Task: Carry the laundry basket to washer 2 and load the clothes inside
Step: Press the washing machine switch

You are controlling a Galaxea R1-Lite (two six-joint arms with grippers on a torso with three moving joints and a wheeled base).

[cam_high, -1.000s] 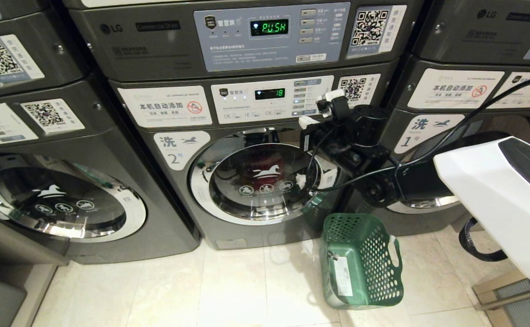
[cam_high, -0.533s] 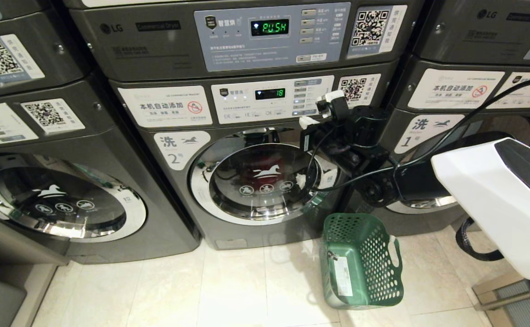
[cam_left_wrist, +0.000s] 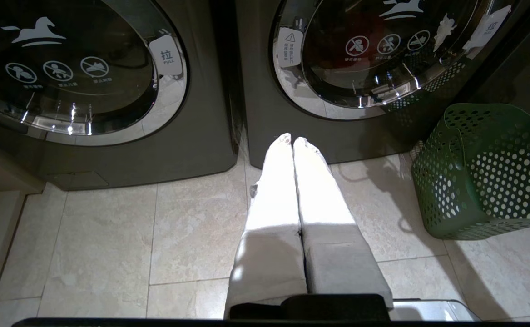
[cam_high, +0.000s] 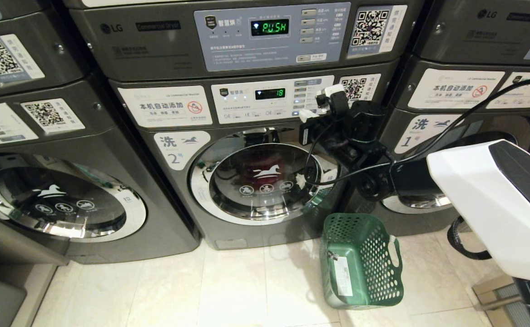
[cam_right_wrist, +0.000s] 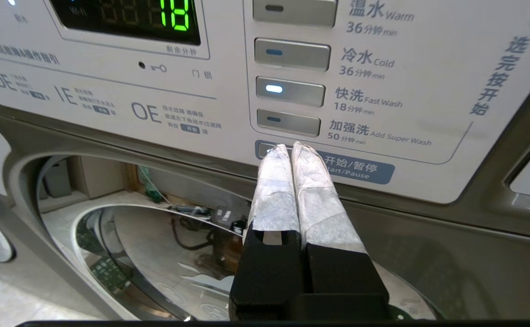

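Pressing toward start/pause button (cam_right_wrist: 324,169) on washer 2 (cam_high: 251,181): right gripper (cam_right_wrist: 292,147), fingers clenched together, empty. Laundry basket (cam_high: 360,261) empty on floor, near right.

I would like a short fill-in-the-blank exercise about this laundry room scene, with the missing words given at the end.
1. The door of washer 2 is ____.
2. The laundry basket stands upright on the ____.
3. The right gripper, fingers together, points at the ____ button.
4. The green display on washer 2 reads ____.

Missing words: shut; floor; Start/Pause; 18
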